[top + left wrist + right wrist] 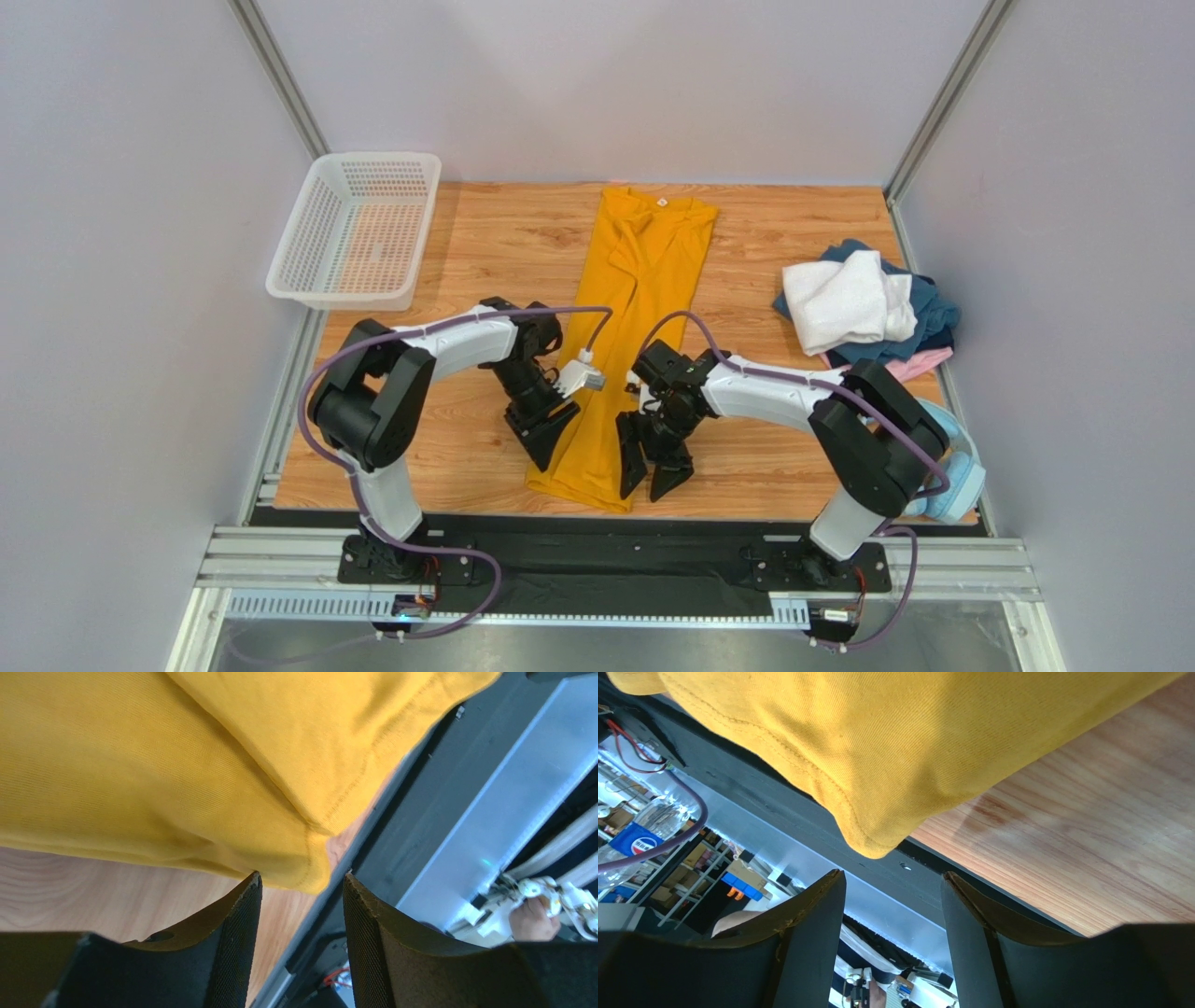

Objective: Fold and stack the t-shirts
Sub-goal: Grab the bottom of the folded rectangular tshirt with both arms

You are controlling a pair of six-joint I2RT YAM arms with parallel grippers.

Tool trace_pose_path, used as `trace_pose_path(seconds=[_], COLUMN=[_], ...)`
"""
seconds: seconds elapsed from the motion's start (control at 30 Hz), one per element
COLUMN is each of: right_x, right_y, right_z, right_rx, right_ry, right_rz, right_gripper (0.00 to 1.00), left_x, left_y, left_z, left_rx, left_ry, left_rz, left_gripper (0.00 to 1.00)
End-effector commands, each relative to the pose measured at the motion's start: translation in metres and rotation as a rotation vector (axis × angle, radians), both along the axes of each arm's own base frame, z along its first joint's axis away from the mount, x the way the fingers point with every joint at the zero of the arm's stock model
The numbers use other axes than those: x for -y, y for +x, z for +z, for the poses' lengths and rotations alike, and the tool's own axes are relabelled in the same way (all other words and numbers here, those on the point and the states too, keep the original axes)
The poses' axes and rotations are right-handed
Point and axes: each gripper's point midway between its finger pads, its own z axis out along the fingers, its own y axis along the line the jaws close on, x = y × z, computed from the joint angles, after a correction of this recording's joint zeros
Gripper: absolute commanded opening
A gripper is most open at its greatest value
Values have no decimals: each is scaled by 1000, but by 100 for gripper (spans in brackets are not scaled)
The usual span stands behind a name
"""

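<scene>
The mustard-yellow t-shirt (631, 322) lies flat in the middle of the wooden table (463, 252), folded lengthwise into a narrow strip. Its long axis runs from the far edge to the near edge. The near end leans a little toward the left arm's side. The collar end points away from the arms, close to the back wall. The hem end points at them and stops just short of the black strip at the table's near edge. A long crease runs down the strip. The far end is wider than the rest. In the wrist views the cloth is a fine knit, and a double line of stitching follows the hem.

The left gripper (542, 434) sits at the left corner of the hem. Its fingers are apart with nothing between them, and the corner of the cloth lies just past its tips. The right gripper (652, 476) is at the right corner of the hem, also spread and empty, with the corner just beyond its gap.

Well apart on the right of the table is a loose pile with a white t-shirt (842, 301) on top, a dark blue t-shirt (937, 319) under it and a pink t-shirt (919, 367) at the bottom. A white mesh basket (302, 259) stands at the far left corner.
</scene>
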Motion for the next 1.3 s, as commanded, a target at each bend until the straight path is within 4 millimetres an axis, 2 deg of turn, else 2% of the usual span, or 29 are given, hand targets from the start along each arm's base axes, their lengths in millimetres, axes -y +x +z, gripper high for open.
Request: trace_pose_path(seconds=[0.0, 0.17, 0.27, 0.3, 0.37, 0.43, 0.5, 0.57, 0.63, 0.9, 1.13, 1.27], right_x=[-18, -17, -19, -21, -15, -10, -16, -12, -8, -28, -45, -46], right_y=[12, 21, 26, 22, 31, 30, 24, 21, 18, 3, 1, -1], right_z=[6, -3, 0, -1, 0, -6, -4, -11, -18, -35, -29, -33], right_rx=[65, 156, 287, 326, 442, 525, 558, 586, 590, 564, 575, 565], right_ry=[6, -94, -128, -127, -166, -189, -140, -152, -170, -142, -135, -157], right_rz=[-9, -26, -29, -7, -19, -3, 6, 4, 3, 21, 53, 62], right_gripper=[57, 56, 57, 57, 59, 59, 59, 59, 59, 57, 52, 48], left_x=[8, 6, 4, 4, 5, 5, 5, 5, 6, 9, 7, 6], left_y=[15, 28, 33, 33, 34, 35, 33, 33, 31, 24, 22, 19], left_z=[-6, -10, -6, -5, 0, 2, 3, 4, 6, 1, -2, -11], left_rx=[101, 204, 263, 273, 305, 332, 343, 352, 370, 395, 400, 374], left_ry=[-10, 13, 5, 0, -15, -24, -27, -28, -30, -25, -27, -19], left_rz=[55, 103, 119, 123, 126, 122, 109, 102, 88, 31, 19, 1], left_gripper=[53, 53, 54, 53, 53, 53, 53, 53, 54, 54, 54, 54])
